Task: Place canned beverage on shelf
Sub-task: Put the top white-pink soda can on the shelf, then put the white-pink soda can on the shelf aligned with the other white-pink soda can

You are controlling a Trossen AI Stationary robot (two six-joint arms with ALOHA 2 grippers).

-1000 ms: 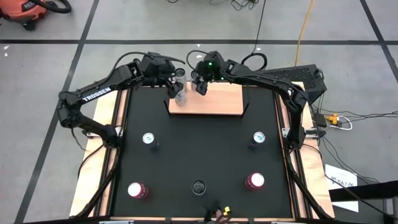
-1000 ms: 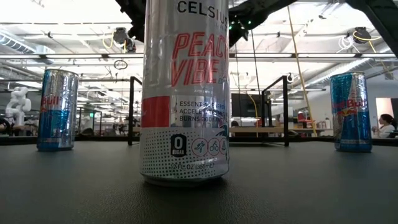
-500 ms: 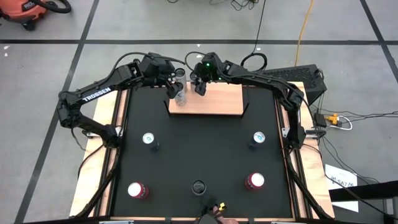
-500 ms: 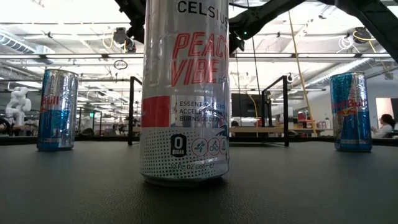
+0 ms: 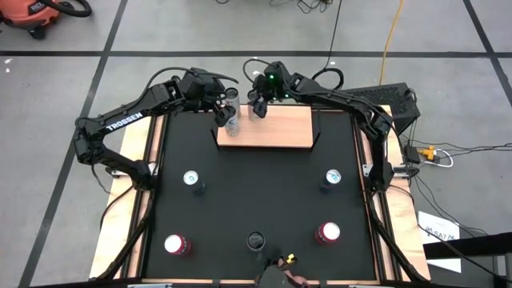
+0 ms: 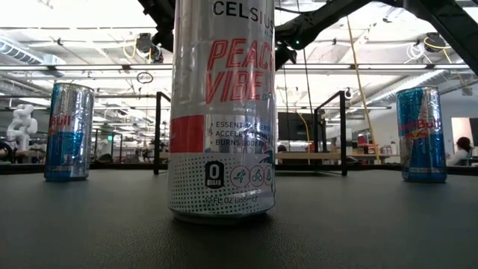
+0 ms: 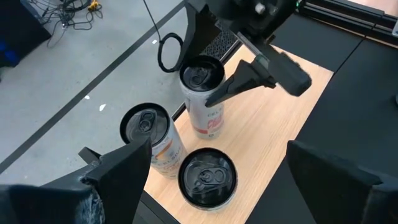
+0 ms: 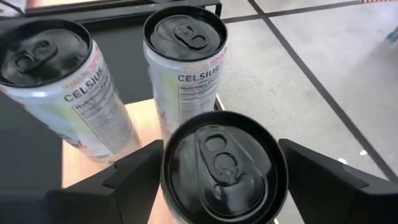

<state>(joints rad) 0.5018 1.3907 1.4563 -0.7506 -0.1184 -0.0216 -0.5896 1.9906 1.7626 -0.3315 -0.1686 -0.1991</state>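
Standby: left gripper [image 5: 223,109] hangs over the shelf's left end, jaws spread wide, holding nothing; two cans stand below it.
Neighbour cans: rear can [image 7: 149,134] and front can [image 7: 208,177] stand upright, close together, just beside the can being placed.
Task can: canned beverage [image 8: 221,163] stands on the shelf [image 5: 280,133], in its left half near the back edge.
Working arm: right gripper [image 5: 258,109] straddles the canned beverage from above. I cannot tell whether it clamps the can or has let go.
Step in hand (judged): release and clear.
How to do it well: spread evenly so neither side nudges the can. Lift straight up until clear of the lid, then swing away. No sideways pull, since the neighbours are near enough to topple. Keep clear of the left arm alongside.
Pointing: black lid and pull tab face up towards the wrist camera; base sits flat on the wood.
Long axis: vertical, no lean visible.
Risk (judged): tall, narrow can, so it tips easily if dragged.
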